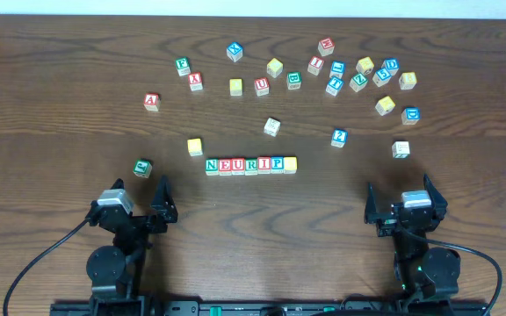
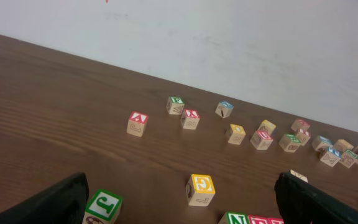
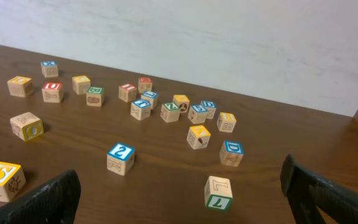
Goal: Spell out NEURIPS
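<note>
Dark wood table (image 1: pixel 51 105) under a white wall (image 2: pixel 229 50). The left gripper (image 1: pixel 139 195) and right gripper (image 1: pixel 400 195) both gape wide, holding nothing. At two o'clock of the left one lies the NEURIPS row (image 1: pixel 251 164), tight and straight. It looks finished, so I'd leave it alone. A green J cube (image 1: pixel 142 167) sits close at twelve, and bare wood lies between the arms.

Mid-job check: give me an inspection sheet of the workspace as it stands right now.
Surface: dark wooden table, no spills seen.
Job's things: cube row reads N-E-U-R-I-P, then a yellow-faced end cube; side by side, straight.
Clutter: loose cubes scattered across the far side; green-lettered cube near left pincer.
Grippers: left pincer and right pincer both open, holding nothing.
Cables: black cables loop from both arm bases.
Surroundings: white wall behind the table.
</note>
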